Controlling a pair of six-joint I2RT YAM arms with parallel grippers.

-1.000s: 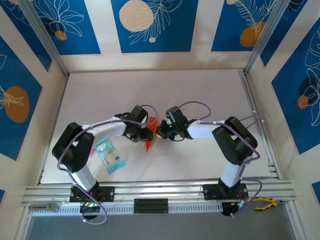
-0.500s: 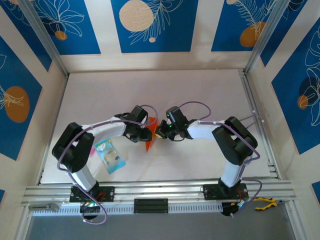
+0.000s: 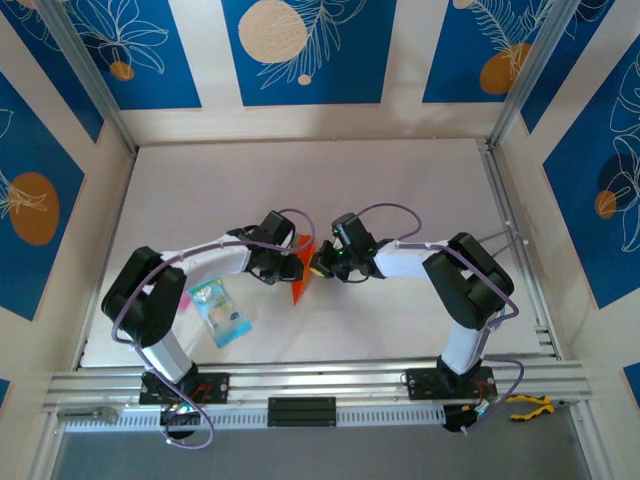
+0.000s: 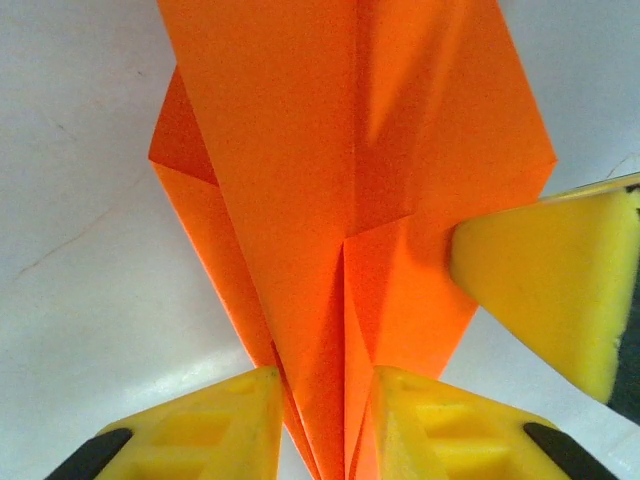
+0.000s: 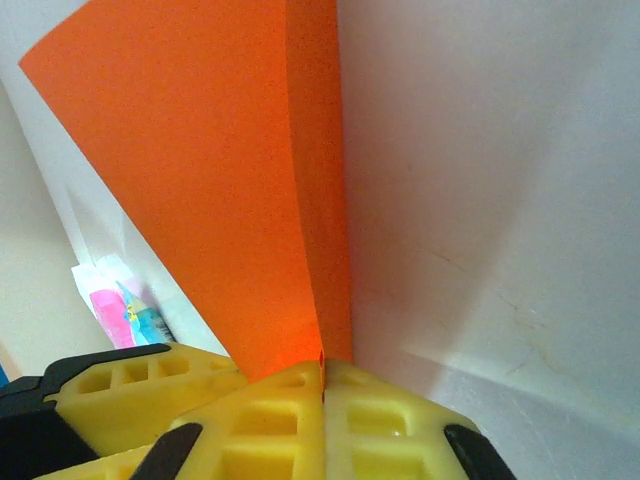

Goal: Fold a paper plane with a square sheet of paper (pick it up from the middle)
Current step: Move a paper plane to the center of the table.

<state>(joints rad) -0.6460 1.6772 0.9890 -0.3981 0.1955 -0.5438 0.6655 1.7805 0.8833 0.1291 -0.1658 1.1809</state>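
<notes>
When seen from above, the left gripper and the right gripper meet over the middle of the table, with the orange paper between them. By the left wrist, the jaws sit narrow on both sides of the orange paper's pointed end, likely to press the fold; I cannot tell if they pinch. By the right wrist, the jaws are shut on the orange paper's edge, holding it up.

No readable text anywhere; print on the small blue packet, lower left of the top view, too small to read.
</notes>
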